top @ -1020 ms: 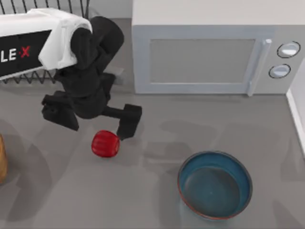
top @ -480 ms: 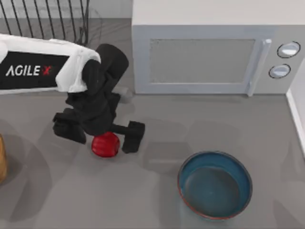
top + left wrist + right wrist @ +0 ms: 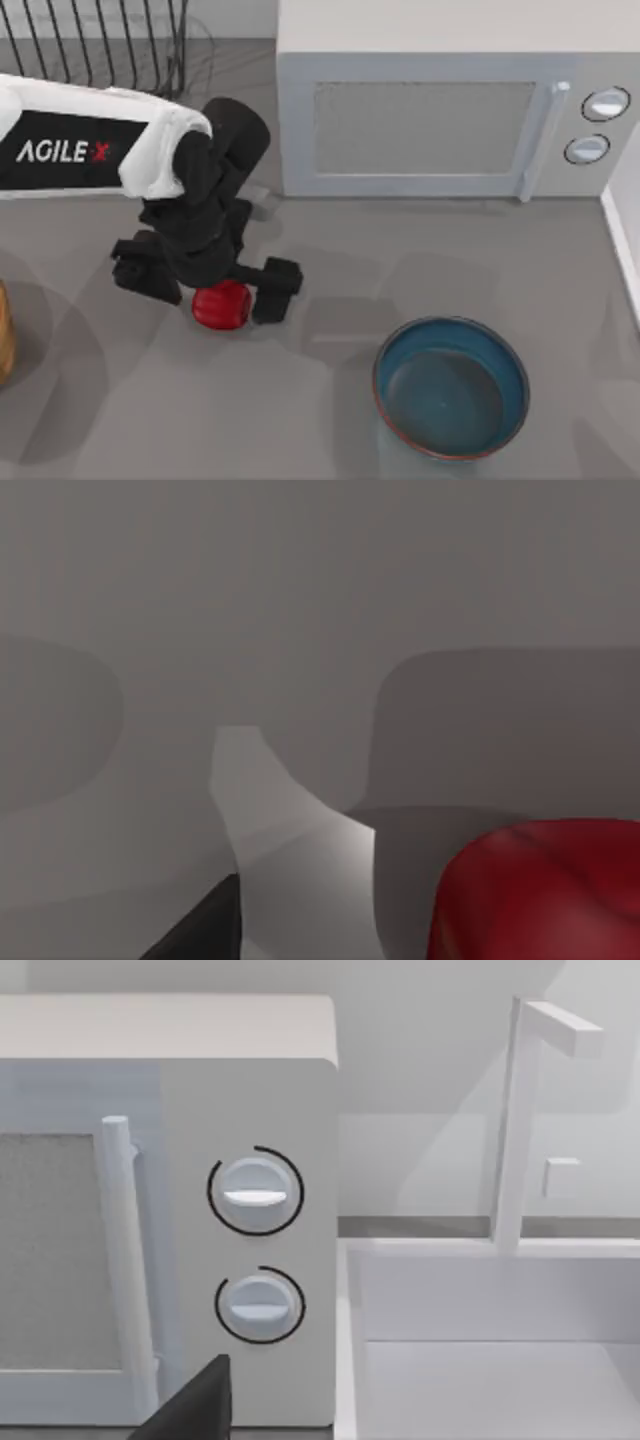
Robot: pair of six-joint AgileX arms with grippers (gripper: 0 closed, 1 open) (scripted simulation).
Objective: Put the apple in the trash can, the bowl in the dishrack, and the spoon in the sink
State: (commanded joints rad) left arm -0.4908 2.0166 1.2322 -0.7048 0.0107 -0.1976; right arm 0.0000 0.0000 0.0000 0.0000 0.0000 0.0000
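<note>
Straddling the small glossy bright-red apple (image 3: 222, 305), my left hand (image 3: 210, 288) sits low over the grey tabletop (image 3: 300, 420) toward the top view's left, its two black fingers (image 3: 277, 290) spread wide, one on each side of the fruit and not yet pressed against it. From the left wrist view the apple (image 3: 540, 892) bulges up close, resting on the tabletop (image 3: 300, 630). Well apart to the right lies the wide round teal-blue bowl with a thin reddish-brown rim (image 3: 451, 387), upright and near the front edge. Behind the left arm, at the back left, stands the dark grey wire dishrack (image 3: 95, 45). A white microwave (image 3: 450, 100) occupies the back; the right wrist view faces that microwave (image 3: 170, 1210) with a white sink basin (image 3: 490, 1340) beside it, and I cannot tell the state of my right hand.
</note>
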